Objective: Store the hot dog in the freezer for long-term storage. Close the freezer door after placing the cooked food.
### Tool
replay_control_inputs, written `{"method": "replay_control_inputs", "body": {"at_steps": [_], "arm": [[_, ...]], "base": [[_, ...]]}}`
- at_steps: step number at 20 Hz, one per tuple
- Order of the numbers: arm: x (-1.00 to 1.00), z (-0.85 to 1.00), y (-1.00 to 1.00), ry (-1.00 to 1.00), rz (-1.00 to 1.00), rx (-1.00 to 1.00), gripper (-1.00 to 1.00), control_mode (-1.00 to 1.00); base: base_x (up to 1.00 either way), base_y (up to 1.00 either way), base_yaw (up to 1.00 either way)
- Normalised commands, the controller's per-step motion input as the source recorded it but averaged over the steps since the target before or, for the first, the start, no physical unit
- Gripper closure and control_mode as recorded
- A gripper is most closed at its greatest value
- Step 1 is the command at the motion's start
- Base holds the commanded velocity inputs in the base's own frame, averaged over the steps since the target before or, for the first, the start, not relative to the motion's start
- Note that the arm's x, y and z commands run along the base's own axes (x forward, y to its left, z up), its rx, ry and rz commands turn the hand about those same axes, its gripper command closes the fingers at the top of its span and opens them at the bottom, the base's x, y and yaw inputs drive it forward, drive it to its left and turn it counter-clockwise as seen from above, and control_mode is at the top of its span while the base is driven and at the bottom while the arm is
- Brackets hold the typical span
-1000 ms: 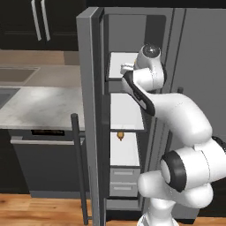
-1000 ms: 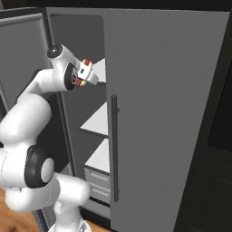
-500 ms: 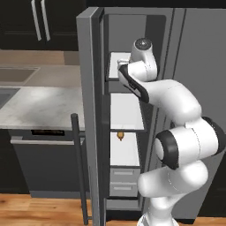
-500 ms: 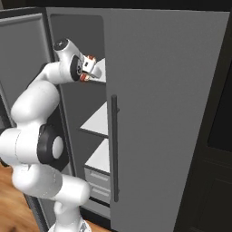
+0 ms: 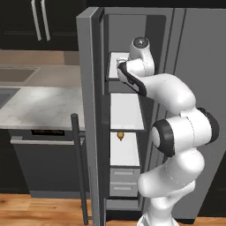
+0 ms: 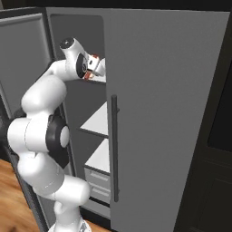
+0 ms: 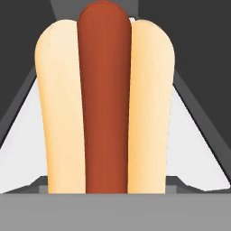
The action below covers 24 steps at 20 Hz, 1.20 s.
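The hot dog (image 7: pixel 104 101) is being held at the freezer's (image 5: pixel 126 114) top shelf (image 5: pixel 115 70), above its white surface. The fingers are closed on the hot dog. The freezer door (image 5: pixel 90 110) is standing open.

Colours before my camera: hot dog (image 7: pixel 104 103) with pale tan bun halves and a red-brown sausage; freezer (image 5: pixel 125 110) with white shelves and pale grey drawers; freezer door (image 5: pixel 90 110) grey, its bar handle dark.
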Motion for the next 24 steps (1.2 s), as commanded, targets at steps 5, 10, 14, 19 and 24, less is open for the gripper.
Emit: {"method": "replay_control_inputs", "body": {"at_steps": [5,10,14,19,24], "arm": [[0.54,-0.03,-0.17,0.0,0.03,0.0,1.0,-1.0],[0.56,0.0,-0.04,0.0,0.02,0.0,1.0,-1.0],[0.52,0.0,0.0,0.01,0.0,0.0,1.0,-1.0],[0.23,0.0,0.0,0.0,0.03,0.0,1.0,-1.0],[0.05,0.0,0.0,0.02,0.0,0.0,1.0,-1.0]], "base": [[0.0,0.0,0.0],[0.0,0.0,0.0],[0.0,0.0,0.0],[0.0,0.0,0.0],[0.0,0.0,0.0]]}}
